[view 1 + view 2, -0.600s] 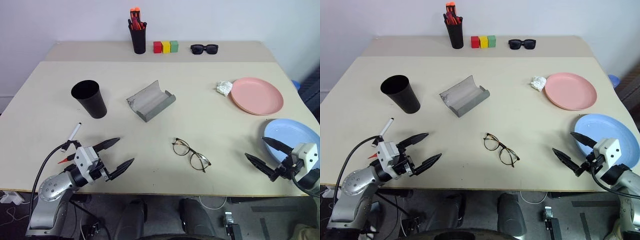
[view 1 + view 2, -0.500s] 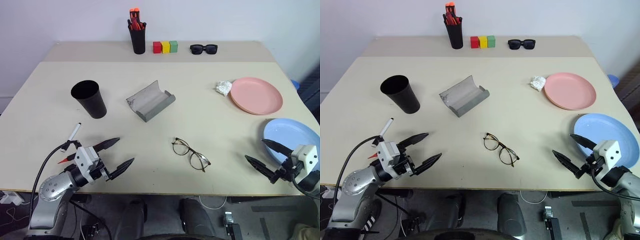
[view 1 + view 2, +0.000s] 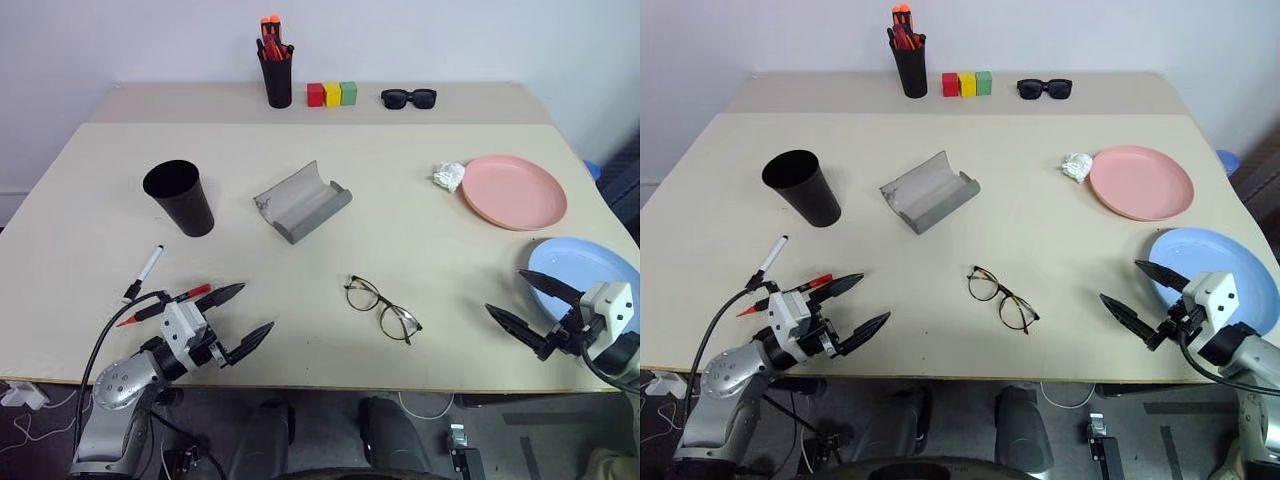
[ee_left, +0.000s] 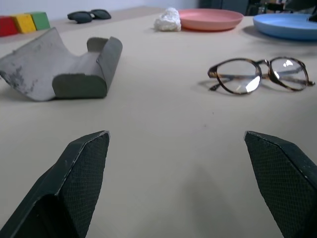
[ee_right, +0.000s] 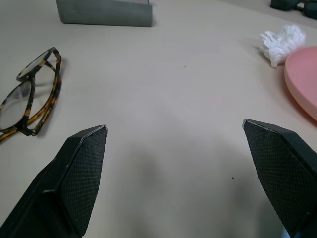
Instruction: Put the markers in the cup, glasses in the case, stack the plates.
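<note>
Black cup [image 3: 180,197] stands on the tabletop [image 3: 330,270] near the open case [image 3: 301,201]. Left tool [image 3: 241,319] and right tool [image 3: 527,309] are spread wide, holding nothing.

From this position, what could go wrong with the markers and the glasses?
The two markers lie close to the open left gripper, so a grab may catch both or knock one toward the table edge. The glasses lie folded flat with thin rims, so the jaws may slip or bend them. The cup looks light and may tip.
</note>
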{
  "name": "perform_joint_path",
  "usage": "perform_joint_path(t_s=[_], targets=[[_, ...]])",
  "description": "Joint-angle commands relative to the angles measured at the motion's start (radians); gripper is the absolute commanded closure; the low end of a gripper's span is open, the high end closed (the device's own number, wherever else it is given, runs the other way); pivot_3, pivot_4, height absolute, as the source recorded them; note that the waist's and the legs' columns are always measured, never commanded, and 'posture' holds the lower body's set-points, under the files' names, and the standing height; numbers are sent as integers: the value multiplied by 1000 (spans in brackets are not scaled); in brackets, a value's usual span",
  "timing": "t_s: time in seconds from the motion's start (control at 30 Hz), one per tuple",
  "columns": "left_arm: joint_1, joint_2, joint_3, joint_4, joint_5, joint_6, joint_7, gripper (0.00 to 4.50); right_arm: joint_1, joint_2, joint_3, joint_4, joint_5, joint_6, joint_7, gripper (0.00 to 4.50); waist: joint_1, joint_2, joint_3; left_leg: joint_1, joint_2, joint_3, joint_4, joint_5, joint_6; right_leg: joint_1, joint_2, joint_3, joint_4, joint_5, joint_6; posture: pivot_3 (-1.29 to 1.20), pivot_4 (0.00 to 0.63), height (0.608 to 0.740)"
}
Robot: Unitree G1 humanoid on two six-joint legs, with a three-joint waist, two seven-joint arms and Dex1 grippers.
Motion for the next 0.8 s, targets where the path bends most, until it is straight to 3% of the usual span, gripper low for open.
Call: perform_joint_path(t_s=[0.03,0.3,0.47,0.8], targets=[[5,7,6,-20,5,-23,7,0,-6,-3,-1,-34,20,11,-4,26,1,0,0,0,0,0,0,0,0,0,0,0,0,0,0,0,150,740],[31,29,43,-45,-9,-12,36,0,-2,14,56,-92,11,36,-18,26,0,0,0,0,0,0,0,0,0,0,0,0,0,0,0,0,150,740],[7,-14,63,-82,-62,102,154,0,-25,-30,165,-157,-18,-2,74,26,1,0,0,0,0,0,1,0,0,0,0,0,0,0,0,0,150,740],[-25,-28,109,-227,-186,372,314,0,-380,-29,356,-90,12,19,241,26,-2,-1,1,0,0,-1,2,0,0,0,0,0,2,0,1,0,150,740]])
